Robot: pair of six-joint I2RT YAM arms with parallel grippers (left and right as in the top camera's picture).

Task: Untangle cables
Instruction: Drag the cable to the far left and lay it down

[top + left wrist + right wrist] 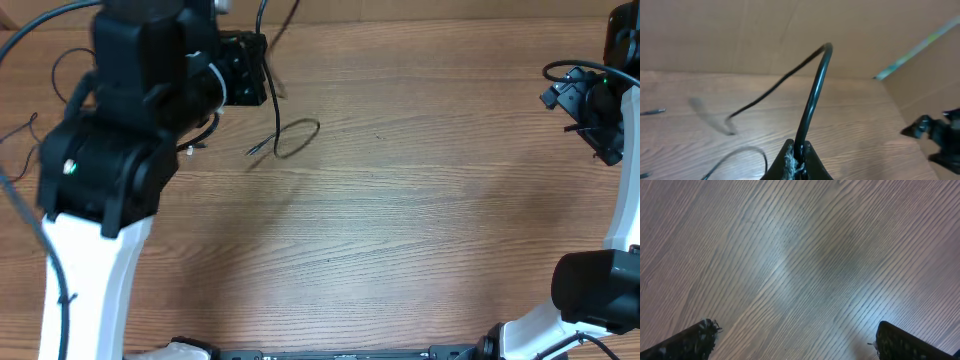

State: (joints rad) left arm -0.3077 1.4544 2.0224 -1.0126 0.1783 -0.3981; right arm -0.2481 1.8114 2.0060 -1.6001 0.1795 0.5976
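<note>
A black cable [816,90] is pinched in the left gripper [799,152], whose fingers are pressed together on it. In the left wrist view it rises from the fingers, arches over and runs down to the left until its end hangs in the air above the wood. From overhead the same cable [272,105] leaves the gripper near the far edge of the bench [400,230], left of the middle. It drops to a small loop [297,138] hanging in the air above the wood just nearer than the gripper, with a short tail pointing left. Another length of the same cable arches up from the gripper.

A small metal-tipped plug [190,148] lies close to the loop on its left, partly under the left arm. Thin strands [20,130] lie by the left edge of the bench; I cannot tell whether they join the held cable. A cardboard wall [740,35] stands behind the far edge.

The right gripper [796,342] is well apart from the cables, by the far-right corner. Its fingers [695,341] are spread wide above bare wood, holding nothing.
</note>
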